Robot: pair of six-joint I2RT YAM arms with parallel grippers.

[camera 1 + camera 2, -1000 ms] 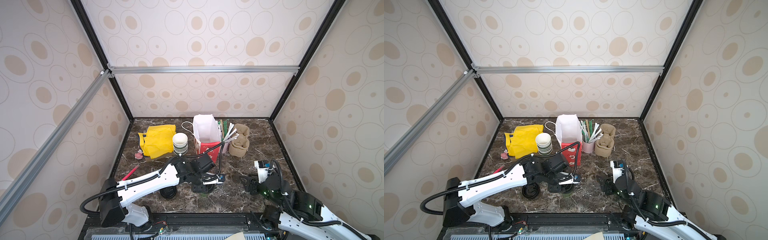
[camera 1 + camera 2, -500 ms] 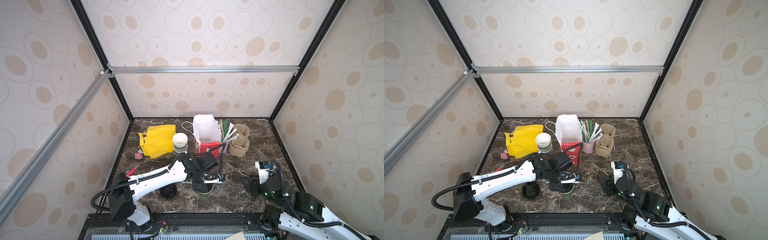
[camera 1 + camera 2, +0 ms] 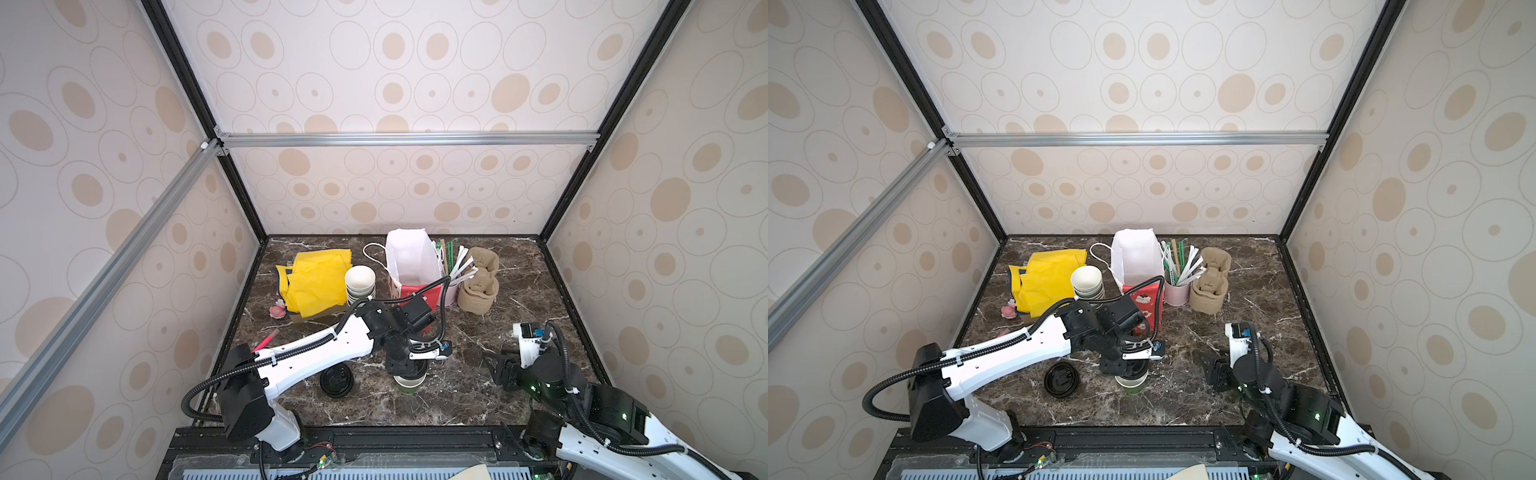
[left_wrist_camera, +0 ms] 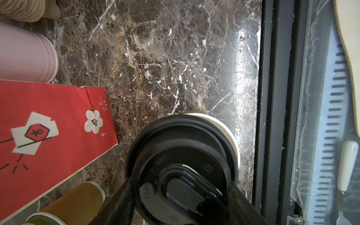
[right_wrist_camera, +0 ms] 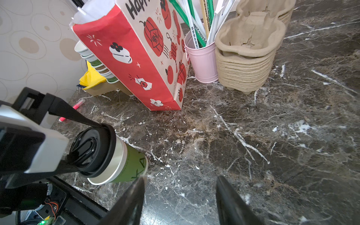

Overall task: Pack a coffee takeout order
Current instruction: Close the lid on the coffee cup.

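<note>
Paper cup, green-sided, not yet wearing round black plastic lid.

- The left arm stretches low and forward from its base, wrist bent so the jaws point straight down; the jaws grip the black lid from two opposite sides.
- The right arm sits folded near its base, jaws spread apart and empty.
</note>
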